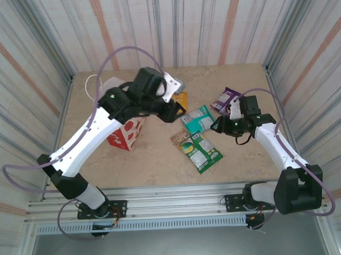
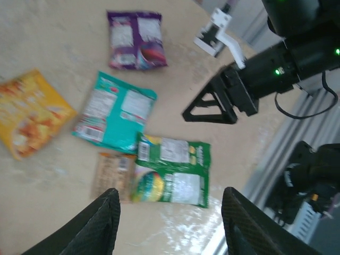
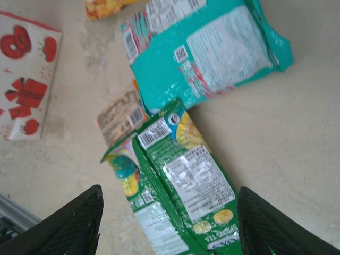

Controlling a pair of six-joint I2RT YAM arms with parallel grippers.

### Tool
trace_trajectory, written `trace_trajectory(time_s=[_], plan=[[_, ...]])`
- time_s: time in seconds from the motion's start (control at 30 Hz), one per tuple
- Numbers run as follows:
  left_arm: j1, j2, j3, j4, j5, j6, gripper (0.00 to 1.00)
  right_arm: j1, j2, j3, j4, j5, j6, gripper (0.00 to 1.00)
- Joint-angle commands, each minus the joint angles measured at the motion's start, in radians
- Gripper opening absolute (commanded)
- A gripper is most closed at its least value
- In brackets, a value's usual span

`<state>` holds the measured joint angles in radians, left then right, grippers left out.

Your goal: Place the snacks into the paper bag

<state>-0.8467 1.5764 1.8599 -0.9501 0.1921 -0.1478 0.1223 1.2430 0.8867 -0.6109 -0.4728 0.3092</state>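
I see left gripper (image 2: 169,226) half open, empty, facing green packet (image 2: 172,172); right gripper (image 3: 170,226) partly open, empty, facing it too; paper bag (image 1: 126,136) sits left of it.

Surface (image 1: 155,164): pale beige, faintly marbled, matte, lying under both the left end effector (image 1: 178,111) and the right end effector (image 1: 217,126). In the left wrist view there is a glossy sheen on it directly below the left end effector. Walls (image 1: 212,25): corrugated, white-grey with orange-brown stripes, closing three sides, beyond and outboard of both end effectors. Aluminium rails (image 1: 178,195): parallel, along the near edge, well behind both end effectors. Slotted strip (image 1: 162,224): just beyond the rails on the near side. Grey panel (image 1: 163,245): plain, farthest from the end effectors.
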Motion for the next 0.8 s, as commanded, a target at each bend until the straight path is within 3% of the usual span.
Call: trace_trajectory(time_s=[0.0,0.13,0.3,0.43,0.6,0.77], plan=[[-0.054,0.023,-0.071,0.079,0.014,-0.211,0.54,-0.006,0.019,0.008,-0.057,-0.009,-0.024,0.67],[-0.107,0.024,-0.190,0.174,-0.008,-0.377,0.55,-0.019,0.036,-0.013,-0.045,-0.024,-0.022,0.68],[-0.151,-0.031,-0.466,0.488,-0.020,-0.633,0.56,-0.030,0.049,-0.044,0.023,-0.050,-0.001,0.68],[-0.198,-0.071,-0.655,0.653,-0.132,-0.791,0.56,-0.023,0.065,-0.067,0.079,-0.052,0.008,0.67],[-0.252,-0.079,-0.770,0.718,-0.286,-0.900,0.58,0.004,0.110,-0.076,0.128,-0.044,-0.025,0.68],[-0.263,-0.053,-0.875,0.832,-0.343,-1.035,0.59,0.031,0.200,-0.044,0.148,-0.024,-0.054,0.69]])
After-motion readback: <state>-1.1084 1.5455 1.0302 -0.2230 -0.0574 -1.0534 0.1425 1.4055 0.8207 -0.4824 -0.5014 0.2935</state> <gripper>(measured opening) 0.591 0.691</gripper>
